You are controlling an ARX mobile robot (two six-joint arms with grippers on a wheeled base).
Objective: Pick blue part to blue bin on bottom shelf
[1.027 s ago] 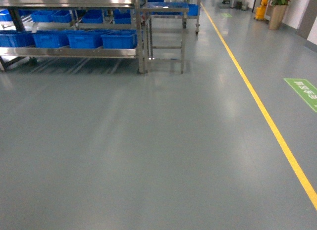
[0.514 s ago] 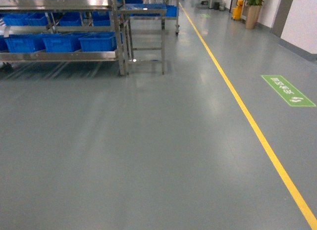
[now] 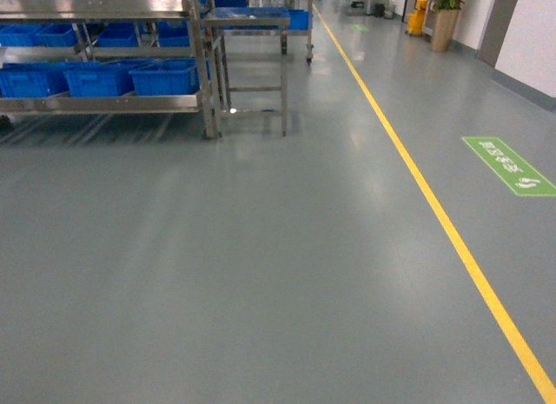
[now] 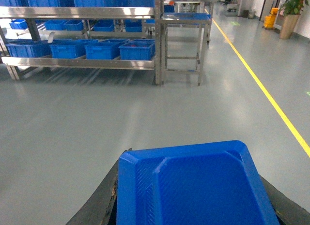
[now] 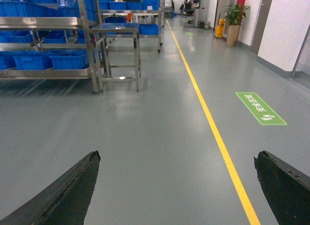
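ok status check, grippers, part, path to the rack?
Left gripper shut on blue part. Right gripper open, empty. Bottom shelf ahead-left across bare floor, nothing in the way.

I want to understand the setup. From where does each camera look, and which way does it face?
Head: high on the robot, facing the floor and rack; no body visible.
Left wrist: low, facing the rack; blue part between its jaws.
Right wrist: low, facing the aisle; open jaws at both corners.
All share the yellow line.
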